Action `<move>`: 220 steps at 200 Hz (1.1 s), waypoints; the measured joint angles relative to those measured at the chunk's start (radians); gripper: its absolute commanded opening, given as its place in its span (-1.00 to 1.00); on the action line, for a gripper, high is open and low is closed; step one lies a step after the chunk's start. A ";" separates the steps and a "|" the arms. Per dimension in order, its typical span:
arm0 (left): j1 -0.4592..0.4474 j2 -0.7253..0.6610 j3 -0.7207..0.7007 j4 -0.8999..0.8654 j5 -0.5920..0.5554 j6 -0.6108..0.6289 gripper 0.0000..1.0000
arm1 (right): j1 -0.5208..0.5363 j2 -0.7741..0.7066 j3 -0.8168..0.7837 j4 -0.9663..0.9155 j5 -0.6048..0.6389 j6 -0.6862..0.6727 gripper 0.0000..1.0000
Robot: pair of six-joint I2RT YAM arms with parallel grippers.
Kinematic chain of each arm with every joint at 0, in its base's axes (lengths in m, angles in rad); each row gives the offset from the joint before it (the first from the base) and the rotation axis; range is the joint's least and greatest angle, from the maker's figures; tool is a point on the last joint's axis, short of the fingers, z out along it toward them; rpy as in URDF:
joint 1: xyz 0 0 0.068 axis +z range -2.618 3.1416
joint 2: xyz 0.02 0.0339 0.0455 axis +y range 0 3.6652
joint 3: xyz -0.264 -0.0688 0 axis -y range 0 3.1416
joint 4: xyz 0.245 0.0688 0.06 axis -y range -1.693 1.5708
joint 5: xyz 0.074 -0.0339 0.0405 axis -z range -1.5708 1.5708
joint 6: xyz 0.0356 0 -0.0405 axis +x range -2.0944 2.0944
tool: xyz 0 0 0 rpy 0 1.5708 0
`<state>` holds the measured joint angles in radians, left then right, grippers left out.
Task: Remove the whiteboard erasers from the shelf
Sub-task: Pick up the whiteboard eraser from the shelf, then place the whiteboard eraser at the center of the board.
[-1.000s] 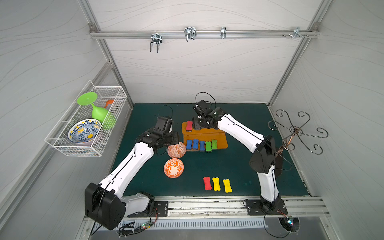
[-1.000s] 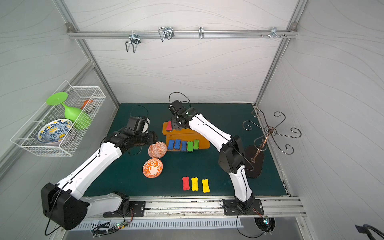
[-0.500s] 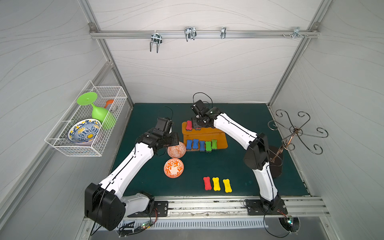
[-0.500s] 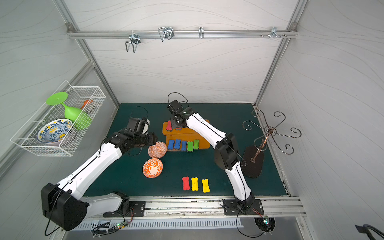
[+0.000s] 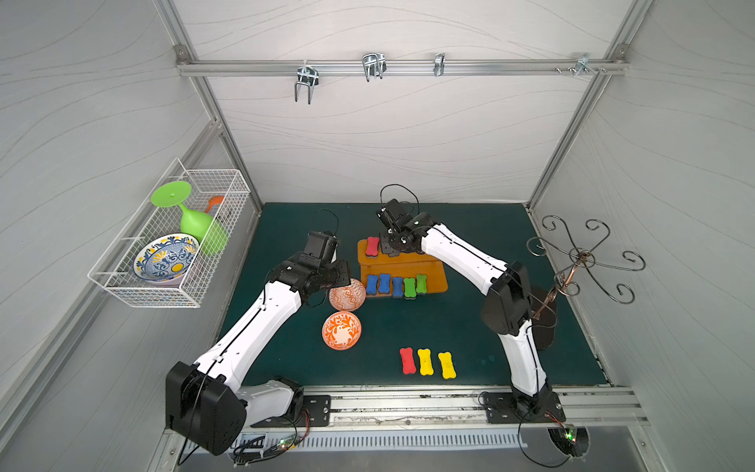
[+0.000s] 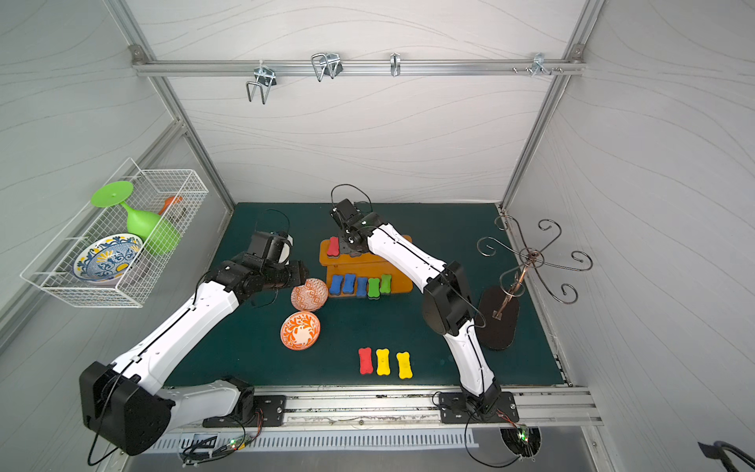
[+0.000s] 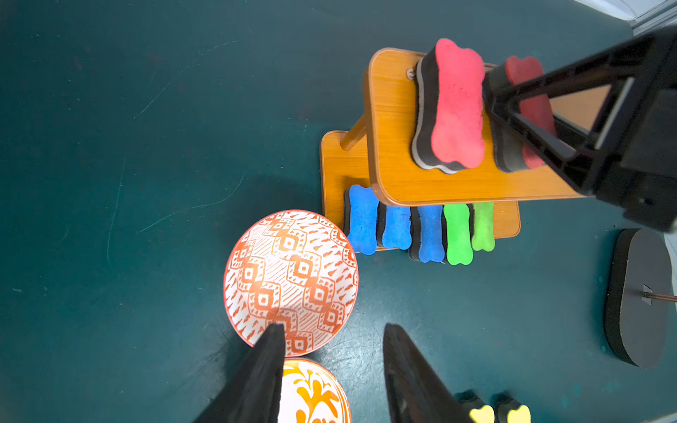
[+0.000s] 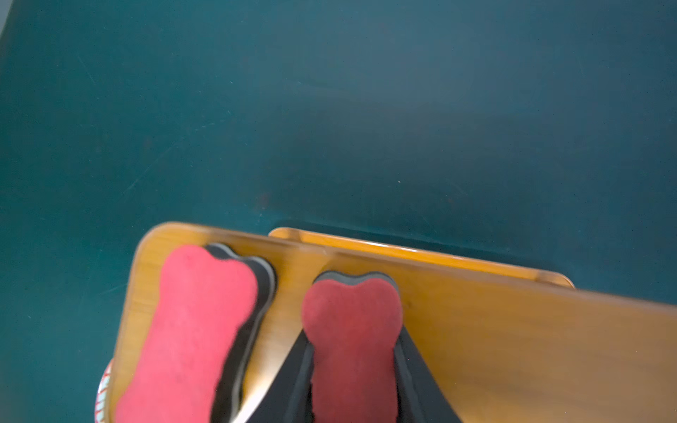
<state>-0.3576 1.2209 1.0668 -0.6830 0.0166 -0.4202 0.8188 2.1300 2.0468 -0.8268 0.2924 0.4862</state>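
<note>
— What is the right gripper (image 8: 353, 340) doing?

— I'm pinching the darker red eraser (image 8: 351, 311) with it. Both fingers (image 8: 293, 381) are pressing against its narrow waist, one from each side. The eraser is lying flat, felt side down, on the upper board (image 8: 513, 348) of the shelf (image 5: 400, 265).

— Anything right next to the hand?

— Yes. Between the hand and the board's rounded end, the brighter red eraser (image 8: 194, 322) is lying parallel to the pinched one, close to it but not touching.

— And underneath?

— Below the hand, the lower board (image 7: 331, 164) is carrying three blue erasers (image 7: 397, 227) and two green erasers (image 7: 457, 234). They are sitting in one row, packed side by side along the edge that faces the arm bases, and a few are overhanging that edge.

— Further out?

— Well away from the hand, toward the arm bases, one more red eraser (image 5: 407, 360) and two yellow erasers (image 5: 425, 361) are lying in a row on the green mat (image 5: 470, 327), off the shelf.

— How are you holding the left gripper (image 7: 331, 333)?

— I'm holding it with its fingers spread and nothing between them. It is hovering over the rim of the patterned bowl (image 7: 289, 278), which is sitting just beside the lower board. A second bowl (image 7: 315, 395) is sitting nearer that arm's base.
</note>
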 measured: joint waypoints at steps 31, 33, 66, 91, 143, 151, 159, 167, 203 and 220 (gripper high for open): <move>0.013 -0.019 -0.009 0.003 0.014 -0.004 -0.05 | 0.063 -0.159 -0.212 -0.003 0.027 0.054 -0.35; 0.013 -0.019 -0.009 0.003 0.016 -0.004 -0.05 | 0.070 -0.173 -0.232 -0.002 0.027 0.059 -0.35; 0.026 -0.030 -0.014 0.011 0.029 -0.008 -0.05 | 0.238 -0.431 -0.547 0.005 0.024 0.196 -0.34; 0.032 -0.040 -0.015 0.011 0.033 -0.011 -0.05 | 0.363 -0.511 -0.711 0.045 -0.025 0.307 -0.34; 0.035 -0.061 -0.017 0.011 0.026 -0.010 -0.04 | 0.440 -0.407 -0.832 0.131 -0.137 0.417 -0.30; 0.035 -0.065 -0.019 0.011 0.024 -0.010 -0.04 | 0.443 -0.391 -0.829 0.140 -0.146 0.423 -0.30; 0.035 -0.068 -0.021 0.011 0.021 -0.010 -0.04 | 0.446 -0.375 -0.825 0.149 -0.158 0.425 -0.30; 0.035 -0.069 -0.021 0.011 0.020 -0.010 -0.04 | 0.449 -0.362 -0.822 0.156 -0.166 0.426 -0.30; 0.035 -0.069 -0.021 0.011 0.019 -0.010 -0.04 | 0.456 -0.325 -0.816 0.170 -0.190 0.434 -0.30; 0.035 -0.069 -0.021 0.011 0.019 -0.010 -0.04 | 0.460 -0.311 -0.818 0.175 -0.202 0.440 -0.29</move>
<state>-0.3225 1.1515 1.0454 -0.6720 0.0357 -0.4305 1.2789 1.8191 1.2285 -0.6521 0.0902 0.9264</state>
